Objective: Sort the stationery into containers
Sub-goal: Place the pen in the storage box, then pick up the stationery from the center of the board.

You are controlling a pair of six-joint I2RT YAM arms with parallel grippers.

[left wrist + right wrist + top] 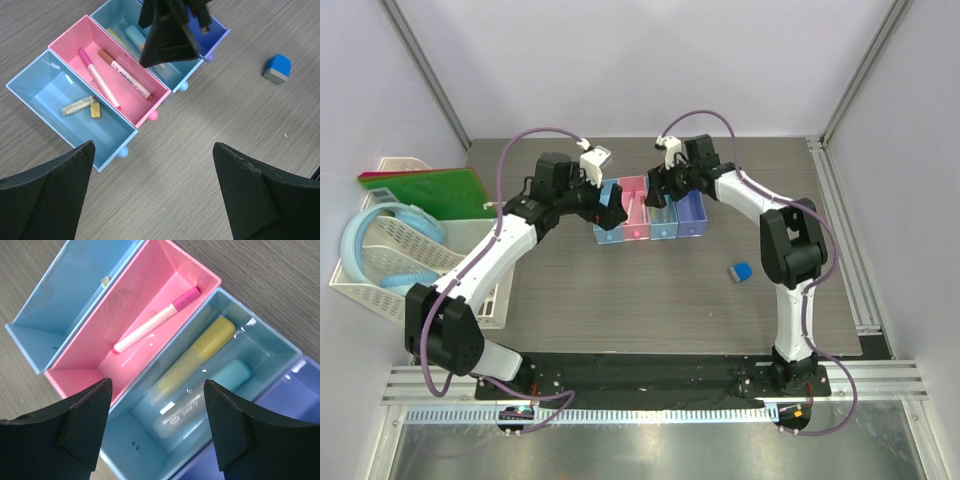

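While both arms reach over the row of four joined bins (650, 212) at the middle of the surface's far half, neither holds anything. The left gripper (152, 146) hangs with its jaws spread wide over the bare surface just near of the row's left end. The right gripper (157, 384) hovers above the second light blue bin (272, 347), jaws apart and empty. In that bin lie the yellow stick (200, 352) and the pale blue tube (200, 402), side by side. The pink bin (65, 44) holds the two pens (98, 79), and the left-end light blue bin (30, 92) holds the two tan pieces (78, 105). The blue block (741, 270) sits alone on the surface (620, 300), toward its right edge.
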